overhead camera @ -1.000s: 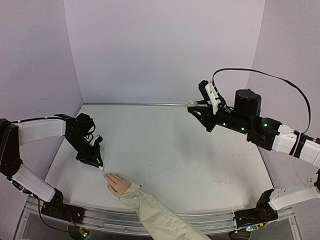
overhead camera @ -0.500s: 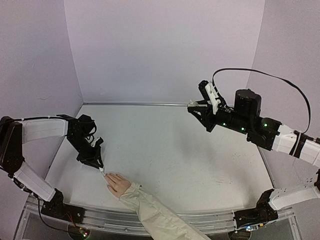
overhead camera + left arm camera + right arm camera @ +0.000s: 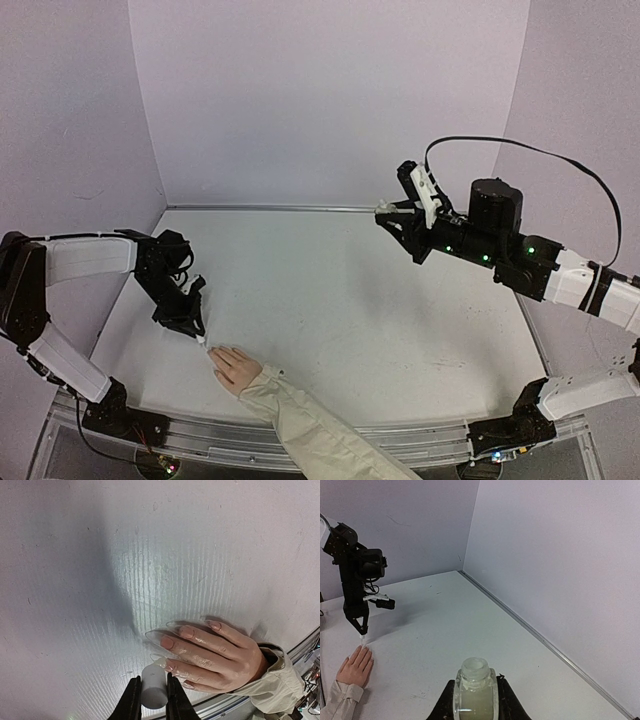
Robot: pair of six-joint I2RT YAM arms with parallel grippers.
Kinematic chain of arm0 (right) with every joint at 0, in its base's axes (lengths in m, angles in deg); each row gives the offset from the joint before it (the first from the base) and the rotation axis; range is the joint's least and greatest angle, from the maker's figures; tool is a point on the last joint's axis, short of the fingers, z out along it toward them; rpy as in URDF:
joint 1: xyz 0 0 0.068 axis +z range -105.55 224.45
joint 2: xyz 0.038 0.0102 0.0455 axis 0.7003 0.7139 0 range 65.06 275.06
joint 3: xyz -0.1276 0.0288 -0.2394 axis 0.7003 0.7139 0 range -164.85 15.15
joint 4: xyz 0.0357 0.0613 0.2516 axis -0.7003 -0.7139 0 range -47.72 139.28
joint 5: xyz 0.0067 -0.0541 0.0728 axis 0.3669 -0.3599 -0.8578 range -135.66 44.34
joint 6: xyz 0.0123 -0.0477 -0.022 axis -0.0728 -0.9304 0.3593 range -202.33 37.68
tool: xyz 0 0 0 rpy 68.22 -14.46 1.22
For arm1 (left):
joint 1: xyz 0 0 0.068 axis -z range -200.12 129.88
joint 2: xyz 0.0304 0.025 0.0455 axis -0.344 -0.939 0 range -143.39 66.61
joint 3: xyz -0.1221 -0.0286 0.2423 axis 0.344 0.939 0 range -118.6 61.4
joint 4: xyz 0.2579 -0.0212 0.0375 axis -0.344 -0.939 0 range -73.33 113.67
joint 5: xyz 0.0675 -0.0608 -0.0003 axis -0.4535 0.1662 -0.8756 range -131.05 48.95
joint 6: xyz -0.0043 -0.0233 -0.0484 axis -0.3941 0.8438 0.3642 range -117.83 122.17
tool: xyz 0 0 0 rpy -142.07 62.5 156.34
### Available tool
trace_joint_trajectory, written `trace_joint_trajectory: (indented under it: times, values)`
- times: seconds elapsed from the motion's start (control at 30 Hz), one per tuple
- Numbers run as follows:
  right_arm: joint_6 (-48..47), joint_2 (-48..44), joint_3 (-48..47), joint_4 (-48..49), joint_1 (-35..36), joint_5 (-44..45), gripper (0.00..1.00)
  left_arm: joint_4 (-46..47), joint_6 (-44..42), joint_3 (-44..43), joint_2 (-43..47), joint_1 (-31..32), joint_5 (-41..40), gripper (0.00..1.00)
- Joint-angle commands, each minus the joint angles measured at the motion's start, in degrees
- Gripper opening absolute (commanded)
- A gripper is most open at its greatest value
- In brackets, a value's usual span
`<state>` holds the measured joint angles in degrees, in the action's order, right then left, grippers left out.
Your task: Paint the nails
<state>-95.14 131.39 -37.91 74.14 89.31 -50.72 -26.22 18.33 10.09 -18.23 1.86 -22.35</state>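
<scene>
Two arms divide the work. Low in the left wrist view, the left gripper [image 3: 152, 702] has its jaws pressed tight on a short white cylindrical applicator stub [image 3: 153, 687], which points down at the white table top [image 3: 350, 300]. Its working tip sits right at the fingertips of the pale pink, flat mannequin-like hand [image 3: 215, 655]. The stub hides the tip itself, so I cannot tell whether it actually touches a nail.

The hand lies palm down at the lower left of the overhead view, with its cream fabric sleeve [image 3: 300, 425] running off the bottom edge. The nails [image 3: 167, 642] are long, pointed and nearly clear past their pinkish beds, and they point toward the upper left.

At the upper right of the overhead view, well apart from the hand, the right gripper [image 3: 475, 705] hangs in the air. It is clamped around a small open glass bottle of pale yellowish liquid [image 3: 475, 692] with no cap on its neck.

By my reading the bottle is opened and coating is under way at the finger next to the outermost one. The polish looks almost colourless, so no nail shows an obvious coat, and I cannot say how many are done or remain.
</scene>
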Motion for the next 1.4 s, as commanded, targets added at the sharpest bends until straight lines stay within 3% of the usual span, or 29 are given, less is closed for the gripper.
trace_joint_trajectory:
  times: [0.0, 0.4, 0.77, 1.37]
  values:
    - [0.3, -1.8, -0.3, 2.8, 0.0, 0.4, 0.00, 1.1, -1.5, -1.5, 0.0, 0.2, -1.3, 0.00]
    - [0.7, -1.7, -0.6, 2.8, 0.0, 0.4, 0.00, 1.3, 0.0, -1.5, 3.9, 0.2, -8.4, 0.00]
    - [-0.3, -0.9, -0.6, 2.9, 0.0, -0.2, 0.00, -2.8, -2.2, -3.3, 4.2, 1.1, 3.9, 0.00]
    - [0.5, -2.3, -0.2, 2.9, 0.0, 0.2, 0.00, -0.9, -2.5, -2.4, 2.3, 1.5, 0.6, 0.00]
